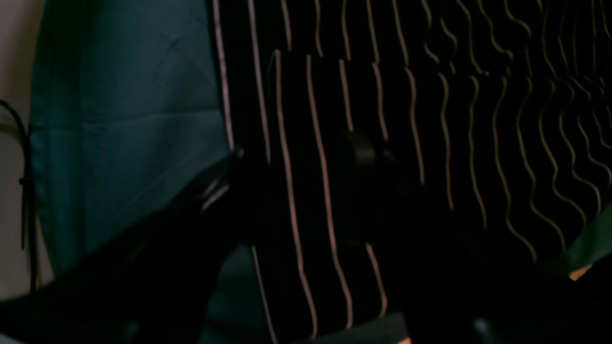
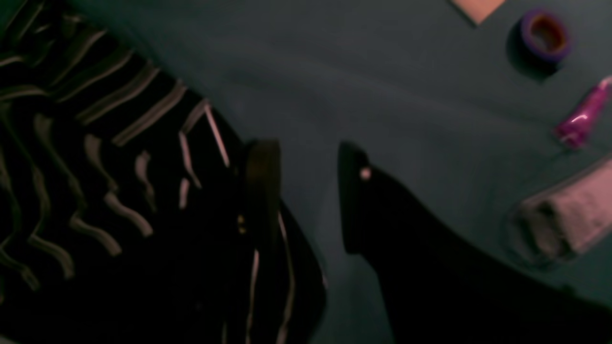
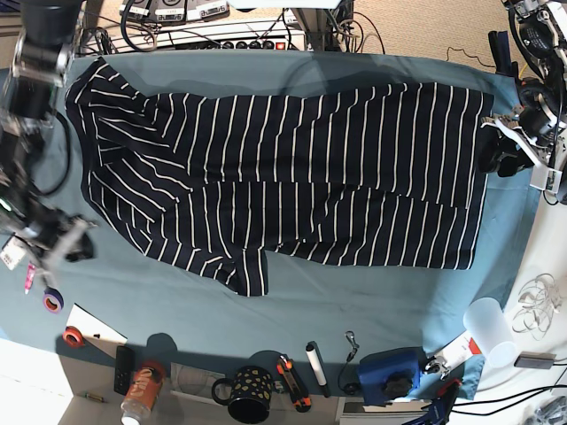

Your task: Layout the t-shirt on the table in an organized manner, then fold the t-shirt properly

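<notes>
While my left gripper (image 1: 306, 191) hovers well above the dark navy striped t-shirt (image 3: 292, 181), its black fingers merge with the dark cloth in my left wrist view, so I cannot tell whether they are spread or pinching; in the base view this gripper (image 3: 498, 152) appears at the garment's hem edge, on that view's right side. My right gripper (image 2: 303, 191) stands spread, a clear band of teal cloth showing between its two dark fingers (image 2: 262, 186); one finger hovers well above the edge of the striped fabric, the other over bare table; in the base view this gripper (image 3: 75, 248) is at the left side of the view, just beside the shirt's lower sleeve.

The t-shirt lies spread across the far half of the wide teal-blue cloth-covered table (image 3: 354, 301), collar end toward the view's left, hem toward its right; its near portion is folded over in a crooked layer, and one corner hangs down toward the middle of the table.

Near my right gripper lie a purple tape roll (image 2: 545, 36), a pink tube (image 2: 583, 117) and a pale rolled cloth (image 2: 569, 217); along the near edge stand a black spotted mug (image 3: 246, 391), an orange can (image 3: 142, 390) and a white marker (image 3: 316, 367).
</notes>
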